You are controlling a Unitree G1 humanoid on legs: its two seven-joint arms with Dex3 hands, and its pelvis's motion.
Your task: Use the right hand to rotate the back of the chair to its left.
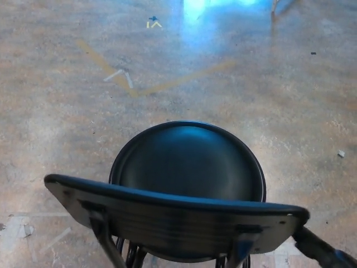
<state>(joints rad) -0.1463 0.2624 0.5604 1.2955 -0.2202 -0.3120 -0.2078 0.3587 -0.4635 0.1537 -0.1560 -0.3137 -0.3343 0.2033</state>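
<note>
A black chair stands close below me in the head view, its round seat (189, 162) facing away from me. Its curved backrest (173, 215) crosses the lower picture and is slightly skewed, with the left end higher than the right. My right hand (323, 251) comes in as a dark shape from the bottom right corner and lies against the backrest's right end (298, 215). How the hand is closed is hidden by the picture's edge. The left hand does not show.
The chair's metal frame posts (103, 237) run down from the backrest. On the worn concrete floor lie yellow tape lines (134, 84), white tape marks (120, 73) and a small bit of debris (341, 153). A bright reflection (201, 8) shines at the top.
</note>
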